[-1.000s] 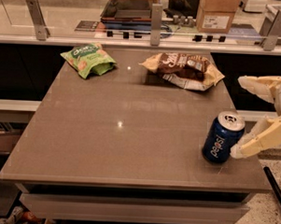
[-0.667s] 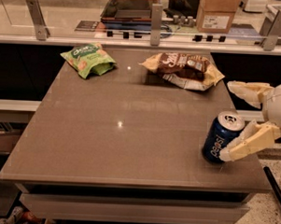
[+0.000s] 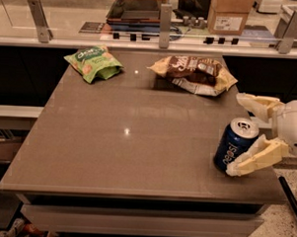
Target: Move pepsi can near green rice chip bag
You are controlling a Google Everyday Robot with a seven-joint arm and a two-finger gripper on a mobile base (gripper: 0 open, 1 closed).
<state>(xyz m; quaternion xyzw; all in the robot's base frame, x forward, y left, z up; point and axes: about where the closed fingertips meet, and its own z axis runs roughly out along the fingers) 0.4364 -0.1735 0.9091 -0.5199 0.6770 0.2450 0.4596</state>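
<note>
The can (image 3: 233,146) is dark blue, with white "pepsi" letters running down its side and a silver top that shows the opening tab. It stands on the worktop (image 3: 127,159) close to the right edge, nearer to the front right corner than to the far one. In this view it seems to lean a little to the right.

The gripper (image 3: 235,134) comes in from beyond the right edge and is wide open around the can. One pale finger (image 3: 257,105) is behind the can and apart from it. The other finger lies in front, with its tip at the height of the upper part of the can. It has no grasp on the can yet.

The green bag (image 3: 94,63) lies near the far left corner, well apart from the can. The brown bag (image 3: 195,73) lies along the far edge, right of the middle.

Compared with a second ago, the can is at the same place. The gripper has moved toward the left: before, its fingers were more to the right of the can, and now they reach along both of its sides.
</note>
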